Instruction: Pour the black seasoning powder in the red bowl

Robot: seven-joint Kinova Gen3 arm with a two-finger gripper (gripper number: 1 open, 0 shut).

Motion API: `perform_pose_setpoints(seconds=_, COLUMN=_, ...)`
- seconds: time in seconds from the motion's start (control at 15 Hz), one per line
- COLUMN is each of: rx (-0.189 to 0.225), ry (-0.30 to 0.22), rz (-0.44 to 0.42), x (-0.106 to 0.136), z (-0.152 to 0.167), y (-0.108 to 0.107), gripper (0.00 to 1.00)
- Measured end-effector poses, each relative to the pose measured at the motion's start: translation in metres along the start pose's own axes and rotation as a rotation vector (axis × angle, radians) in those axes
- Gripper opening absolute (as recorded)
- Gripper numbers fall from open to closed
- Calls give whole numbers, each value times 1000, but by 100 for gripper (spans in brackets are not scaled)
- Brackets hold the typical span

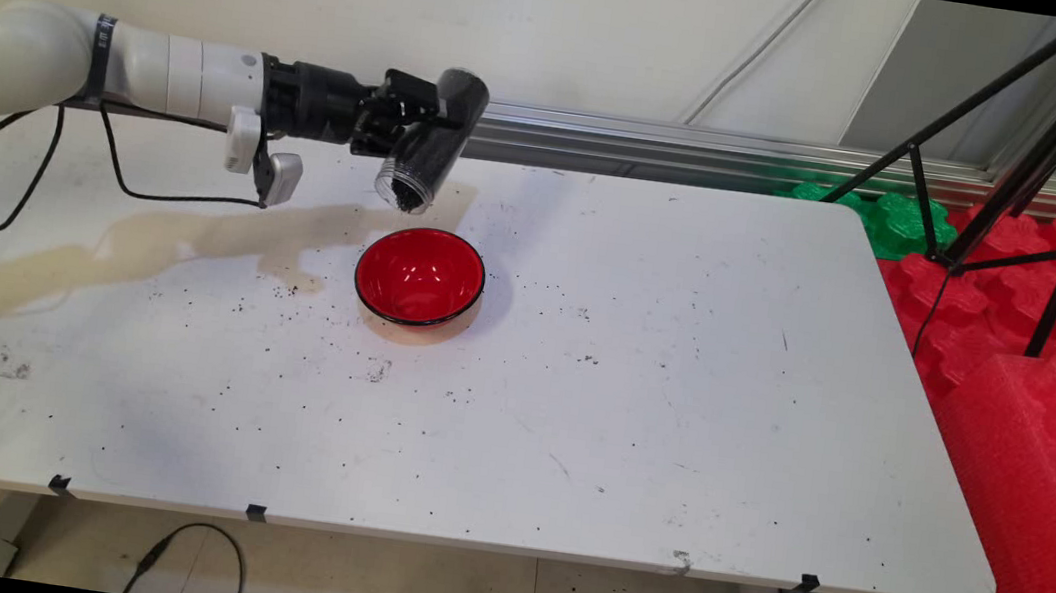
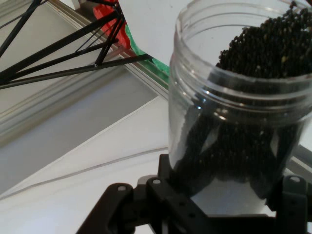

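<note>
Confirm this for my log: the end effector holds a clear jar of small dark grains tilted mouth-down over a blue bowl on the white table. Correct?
Not quite: the bowl is red, not blue, as the main view shows. The rest stands: the end effector holds a clear jar of small dark grains, tilted mouth-down over the bowl on the white table.

White table (image 1: 672, 435) strewn with dark specks and a tan stain (image 1: 141, 244); black tripod (image 1: 1040, 148); red foam blocks (image 1: 1026, 428).
</note>
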Motion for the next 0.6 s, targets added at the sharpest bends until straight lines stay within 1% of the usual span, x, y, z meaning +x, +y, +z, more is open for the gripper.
perform_pose_setpoints(seconds=0.6, rx=16, ry=2, rz=38, x=1, z=-2, y=-4, gripper=0)
